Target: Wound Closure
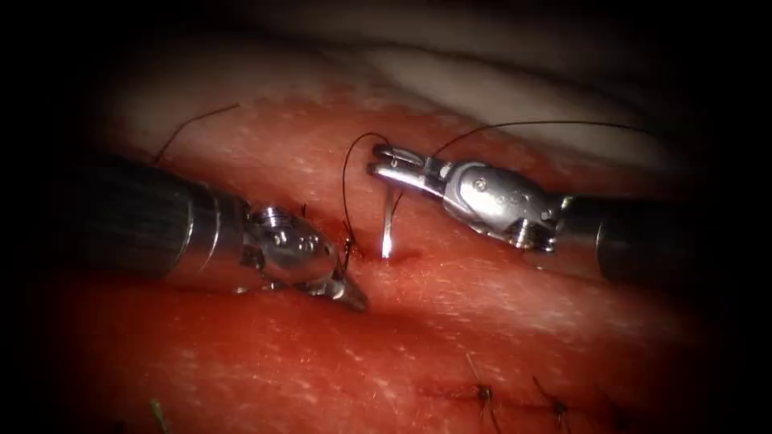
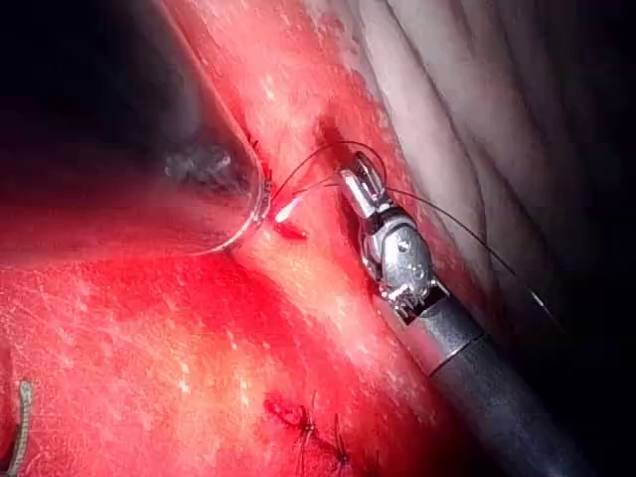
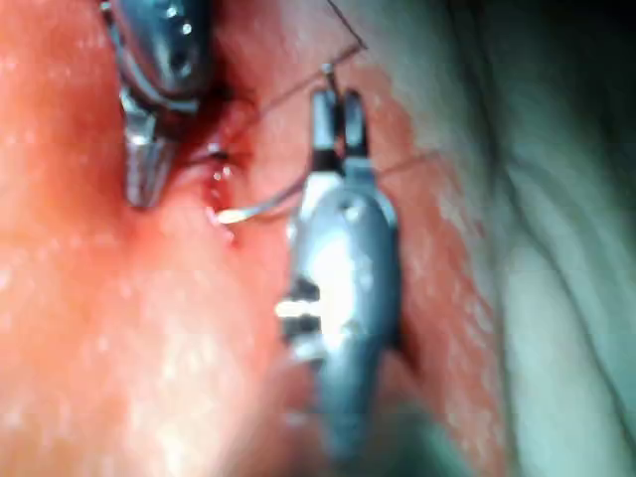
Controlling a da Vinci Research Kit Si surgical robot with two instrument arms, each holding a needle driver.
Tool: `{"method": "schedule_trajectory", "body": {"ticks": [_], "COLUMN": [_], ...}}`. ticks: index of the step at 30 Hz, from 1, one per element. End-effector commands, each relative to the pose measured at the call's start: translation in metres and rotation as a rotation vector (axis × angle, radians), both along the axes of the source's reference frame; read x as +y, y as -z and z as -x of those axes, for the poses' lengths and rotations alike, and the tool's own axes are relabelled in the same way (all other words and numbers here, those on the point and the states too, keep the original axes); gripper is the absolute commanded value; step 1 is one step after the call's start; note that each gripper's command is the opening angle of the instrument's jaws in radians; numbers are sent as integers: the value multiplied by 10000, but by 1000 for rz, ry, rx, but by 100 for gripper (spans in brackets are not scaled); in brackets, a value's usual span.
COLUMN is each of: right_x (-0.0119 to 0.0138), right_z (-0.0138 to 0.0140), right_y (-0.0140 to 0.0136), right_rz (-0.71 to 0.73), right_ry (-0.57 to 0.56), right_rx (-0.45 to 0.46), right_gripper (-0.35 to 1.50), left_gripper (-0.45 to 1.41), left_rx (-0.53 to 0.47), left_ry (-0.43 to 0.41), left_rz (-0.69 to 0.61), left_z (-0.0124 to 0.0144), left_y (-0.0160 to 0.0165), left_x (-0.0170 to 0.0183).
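Nearest me, finished stitches (image 1: 485, 393) sit low on the tissue (image 1: 241, 362). My left tool (image 1: 351, 294) rests closed, holding nothing, its tip on the tissue left of the cut. The curved needle (image 1: 388, 229) stands nearly upright — point down in the tissue at the red fluid (image 1: 400, 257). My right tool (image 1: 384, 161) has its jaws open around its upper end; thread (image 1: 523, 124) trails off behind.

— How many tools are counted?
— Two: the left tool (image 1: 347, 291) and the right tool (image 1: 384, 159).
— And needles?
— One needle (image 1: 388, 229) is seen.
— Finished stitches?
— Two stitches (image 1: 484, 393) are counted on the tissue (image 1: 241, 362).
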State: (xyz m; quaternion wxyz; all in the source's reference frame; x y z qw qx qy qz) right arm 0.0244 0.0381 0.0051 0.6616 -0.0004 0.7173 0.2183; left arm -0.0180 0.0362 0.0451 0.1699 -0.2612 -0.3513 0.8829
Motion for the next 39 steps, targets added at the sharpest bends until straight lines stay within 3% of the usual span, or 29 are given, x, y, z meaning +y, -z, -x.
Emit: {"method": "schedule_trajectory", "body": {"ticks": [1,10,15,20,25,39], "right_x": [3,1,-1,-8,-14,0], "right_z": [-8,-7,-7,-7,-6,7], "right_y": [-2,-7,-14,-28,-32,-33], "right_rz": [3,-108,-253,-512,-644,-731], "right_ry": [2,41,56,51,61,-20], "right_rx": [5,42,85,92,85,94], "right_gripper": [-35,-35,-35,-35,-35,-35], "left_gripper": [-30,-29,-29,-28,-27,-27], "left_rx": [0,10,10,10,9,10], "left_ry": [0,5,4,4,4,6], "left_rz": [-3,-4,-3,-3,-4,-5], "left_z": [4,-1,-1,-1,-1,1], "left_y": [-6,-21,-23,-22,-21,-18], "left_x": [-6,-7,-7,-7,-6,-8]}}
